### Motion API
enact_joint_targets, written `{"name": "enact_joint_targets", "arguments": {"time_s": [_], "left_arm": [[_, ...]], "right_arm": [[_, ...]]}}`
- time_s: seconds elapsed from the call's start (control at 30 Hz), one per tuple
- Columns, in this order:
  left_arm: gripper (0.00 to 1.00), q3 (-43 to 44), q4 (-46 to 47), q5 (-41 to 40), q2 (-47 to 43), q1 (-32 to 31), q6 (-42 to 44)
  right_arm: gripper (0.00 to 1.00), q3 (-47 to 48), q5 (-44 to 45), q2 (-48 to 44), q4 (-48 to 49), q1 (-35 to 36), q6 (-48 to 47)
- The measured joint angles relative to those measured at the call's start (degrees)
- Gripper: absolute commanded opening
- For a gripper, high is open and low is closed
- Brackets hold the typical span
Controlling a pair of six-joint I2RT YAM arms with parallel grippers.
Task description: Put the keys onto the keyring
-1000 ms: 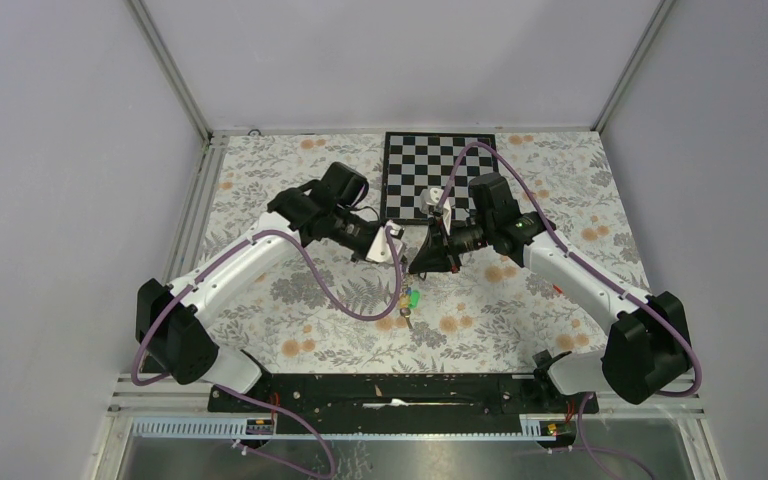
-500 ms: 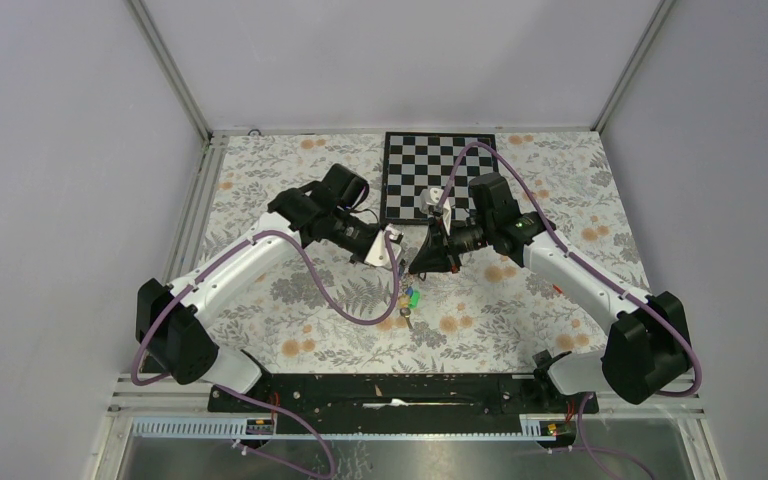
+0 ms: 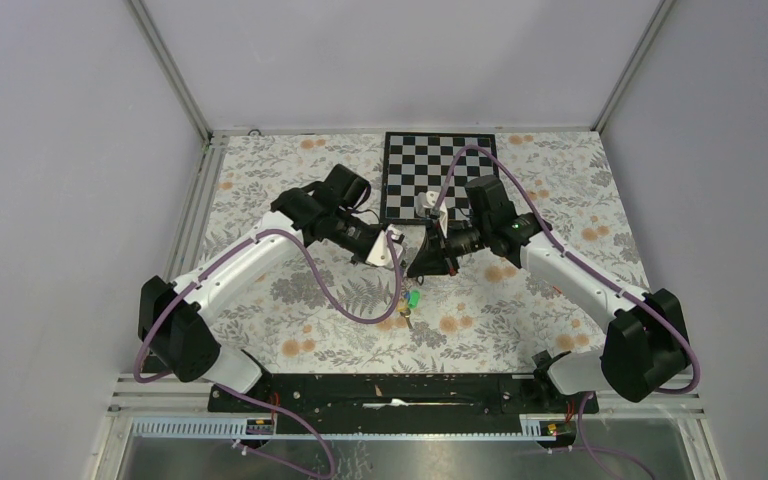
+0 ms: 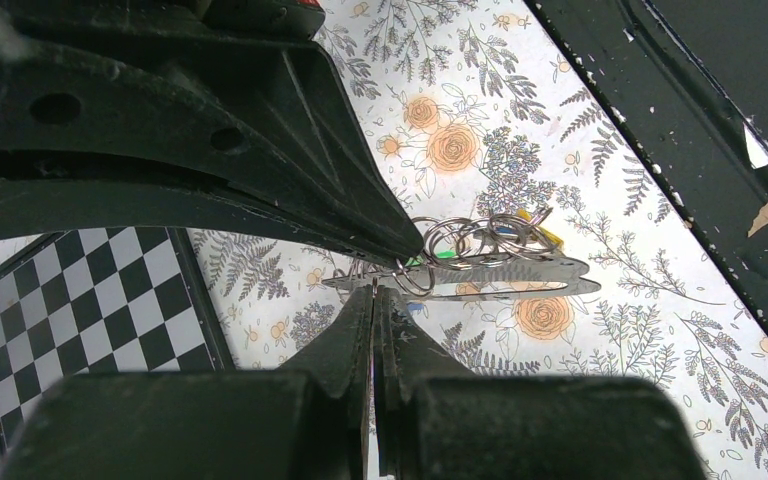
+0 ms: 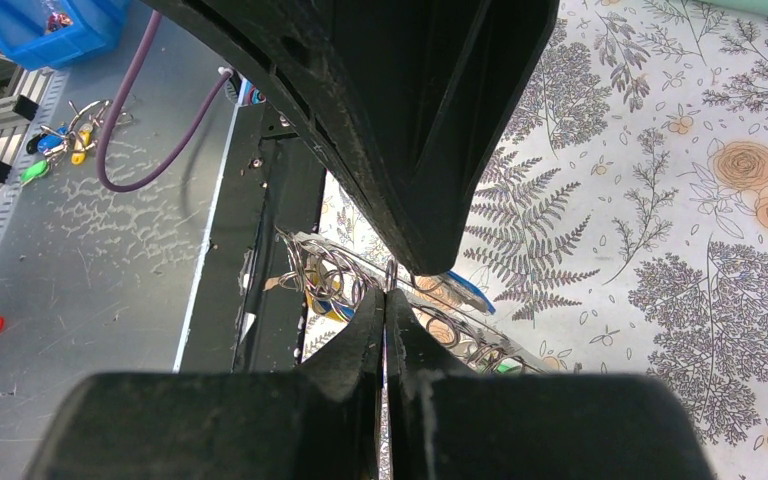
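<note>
Left fingers (image 4: 356, 325) clamped tight on the keyring (image 4: 470, 238) | right fingers (image 5: 365, 330) pinched shut on it too | thin silvery wire loops bunched mid-frame above the floral counter (image 4: 610, 330) | keys (image 4: 480, 282) showed flat steel blades, long axis running left-right

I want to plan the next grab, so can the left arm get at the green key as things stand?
Probably not yet. The left gripper is shut on the bunch of rings, tip to tip with the right gripper; the green key sits down among those rings, below them both.
</note>
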Motion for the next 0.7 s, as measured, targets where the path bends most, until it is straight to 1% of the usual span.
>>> {"name": "enact_joint_targets", "arguments": {"time_s": [0.33,0.7], "left_arm": [[0.00,0.0,0.0,0.1,0.0,0.0,0.0],[0.00,0.0,-2.4,0.3,0.0,0.0,3.4]], "right_arm": [[0.00,0.0,0.4,0.0,-0.1,0.2,-0.2],[0.00,0.0,0.9,1.0,-0.1,0.2,-0.2]]}}
